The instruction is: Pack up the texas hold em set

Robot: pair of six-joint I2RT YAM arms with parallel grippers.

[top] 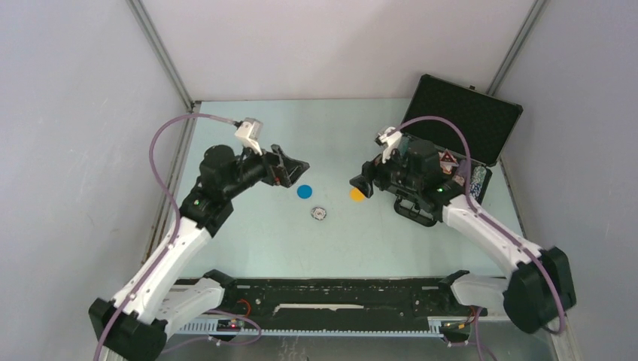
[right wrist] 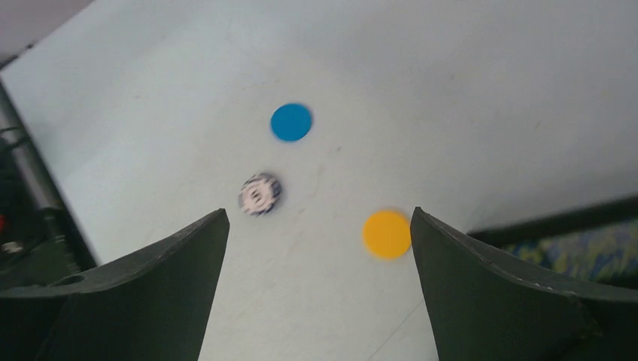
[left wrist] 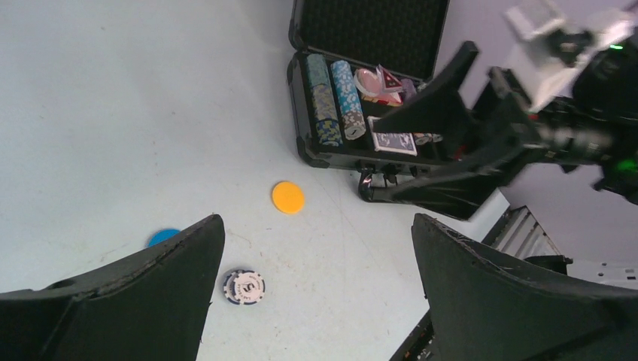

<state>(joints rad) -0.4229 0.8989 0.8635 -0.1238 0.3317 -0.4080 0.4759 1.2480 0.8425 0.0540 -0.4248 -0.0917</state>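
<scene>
Right gripper hung with jaws spread wide, empty — an orange disc lay at lower right of its view, a striped chip and blue disc up-left. Left gripper gaped, empty. Open briefcase sat upper right of the overhead view, chip rows inside.

Loose poker chip: numeral 5 on centre; nothing else legible.

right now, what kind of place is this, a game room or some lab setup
Most likely a robot lab cell: plain grey wall panels on metal posts box in a pale table, and two cabled arms are bolted at its near edge. The open poker case looks like a test prop.
</scene>
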